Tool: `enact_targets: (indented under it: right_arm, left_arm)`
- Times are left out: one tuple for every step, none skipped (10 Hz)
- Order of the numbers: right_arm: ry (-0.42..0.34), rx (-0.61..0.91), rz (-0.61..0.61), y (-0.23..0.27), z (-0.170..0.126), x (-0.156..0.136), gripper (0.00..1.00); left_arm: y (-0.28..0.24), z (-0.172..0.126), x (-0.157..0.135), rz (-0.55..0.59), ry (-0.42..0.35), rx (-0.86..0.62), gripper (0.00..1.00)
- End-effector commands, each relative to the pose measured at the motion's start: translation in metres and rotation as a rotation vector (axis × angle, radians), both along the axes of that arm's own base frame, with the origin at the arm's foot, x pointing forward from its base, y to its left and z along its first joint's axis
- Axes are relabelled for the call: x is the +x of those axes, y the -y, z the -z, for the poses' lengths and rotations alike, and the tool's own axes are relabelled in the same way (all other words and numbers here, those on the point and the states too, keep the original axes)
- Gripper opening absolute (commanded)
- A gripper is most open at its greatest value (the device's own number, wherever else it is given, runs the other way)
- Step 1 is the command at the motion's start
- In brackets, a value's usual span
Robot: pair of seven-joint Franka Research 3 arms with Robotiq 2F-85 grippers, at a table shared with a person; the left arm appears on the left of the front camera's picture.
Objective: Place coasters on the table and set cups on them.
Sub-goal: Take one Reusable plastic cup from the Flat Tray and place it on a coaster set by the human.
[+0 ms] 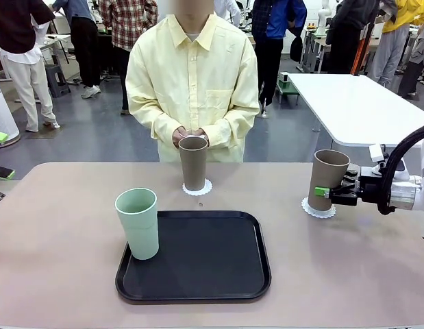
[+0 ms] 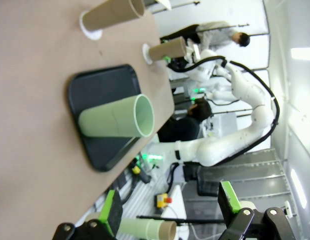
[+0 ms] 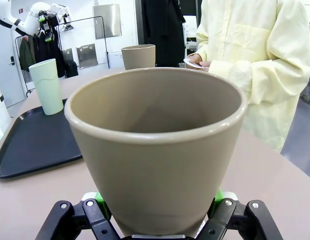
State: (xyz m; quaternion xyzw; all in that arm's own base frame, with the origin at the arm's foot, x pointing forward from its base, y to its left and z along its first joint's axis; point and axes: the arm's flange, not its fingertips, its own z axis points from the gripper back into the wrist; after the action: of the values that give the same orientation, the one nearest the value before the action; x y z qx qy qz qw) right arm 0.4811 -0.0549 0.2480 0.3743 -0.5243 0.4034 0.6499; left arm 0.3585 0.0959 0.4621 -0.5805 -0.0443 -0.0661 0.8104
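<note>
Right claw (image 1: pixel 324 192) grasps a brown cup (image 1: pixel 329 171), leaning over the coaster (image 1: pixel 318 210) at the tray's (image 1: pixel 212 257) 2 o'clock; letting go off-centre could topple it.

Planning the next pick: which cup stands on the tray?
The mint green cup, at the black tray's left edge; the far brown cup and the right-side brown cup are off it.

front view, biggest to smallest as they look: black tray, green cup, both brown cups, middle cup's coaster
1. black tray
2. green cup, but nearer the camera
3. middle brown cup, right brown cup: look alike, unranked
4. coaster
</note>
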Motion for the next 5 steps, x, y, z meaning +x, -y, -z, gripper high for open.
enact_targets:
  right_arm:
    - [0.021, 0.007, -0.005, -0.0017, 0.006, 0.0073, 0.83]
    - [0.021, 0.006, -0.006, -0.0017, 0.0074, 0.0086, 0.83]
    - [0.019, 0.004, -0.01, -0.0015, 0.0069, 0.0085, 0.83]
    - [0.017, 0.004, -0.013, -0.0011, 0.0067, 0.0084, 0.83]
    - [0.018, 0.002, -0.019, -0.0006, 0.0071, 0.0086, 0.83]
  left_arm:
    - [-0.001, -0.0012, -0.0003, 0.001, 0.014, -0.011, 1.0]
    - [-0.001, -0.0012, -0.0003, 0.001, 0.014, -0.011, 1.0]
    - [-0.001, -0.0012, -0.0003, 0.001, 0.014, -0.011, 1.0]
    - [-0.001, -0.0012, -0.0003, 0.001, 0.014, -0.011, 1.0]
    - [-0.001, -0.0012, -0.0003, 0.001, 0.014, -0.011, 1.0]
